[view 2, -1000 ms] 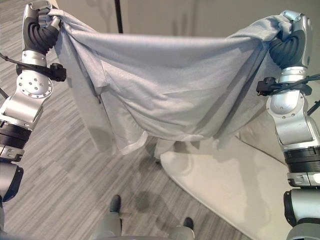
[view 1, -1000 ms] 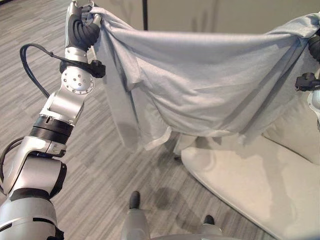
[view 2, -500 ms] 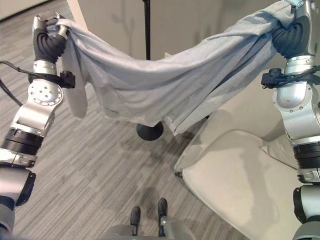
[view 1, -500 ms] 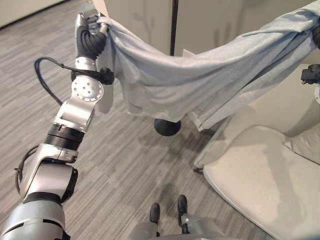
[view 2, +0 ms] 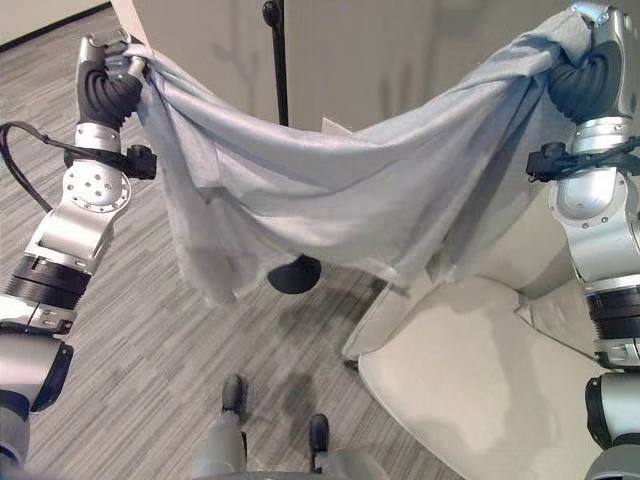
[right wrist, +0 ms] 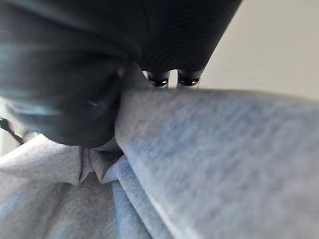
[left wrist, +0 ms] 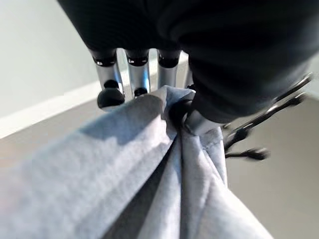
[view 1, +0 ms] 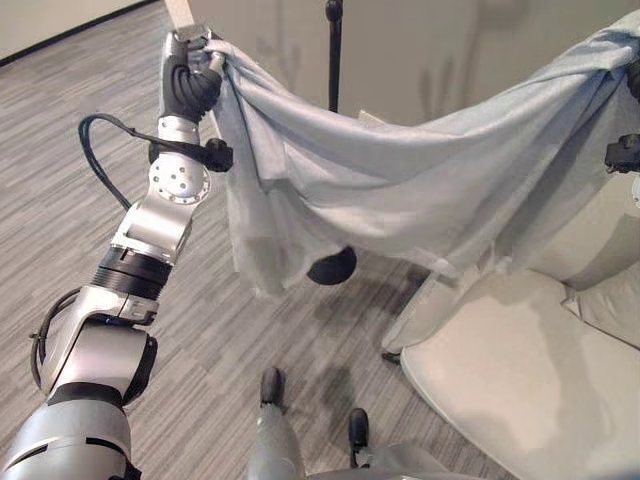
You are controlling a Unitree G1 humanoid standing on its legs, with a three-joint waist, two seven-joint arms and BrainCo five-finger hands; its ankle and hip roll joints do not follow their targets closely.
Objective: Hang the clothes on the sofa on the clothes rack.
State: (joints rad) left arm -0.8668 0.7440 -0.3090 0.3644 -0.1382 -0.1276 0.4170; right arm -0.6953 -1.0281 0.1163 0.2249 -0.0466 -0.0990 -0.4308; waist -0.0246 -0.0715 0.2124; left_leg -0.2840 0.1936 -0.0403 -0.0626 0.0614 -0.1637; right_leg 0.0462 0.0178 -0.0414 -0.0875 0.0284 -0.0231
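The cream upholstered sofa [view 2: 470, 370] sits nearest, low on the robot's right. Above its edge a light grey cotton garment [view 2: 350, 190] sags between the left hand [view 2: 108, 80] and right hand [view 2: 588, 70], each clenched on a bunched corner. Beyond the sofa stands the black pole clothes rack [view 2: 276, 60].

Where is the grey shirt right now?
The grey shirt hangs in the air, stretched between the left hand and the right hand, above the floor and the sofa, before the rack's pole.
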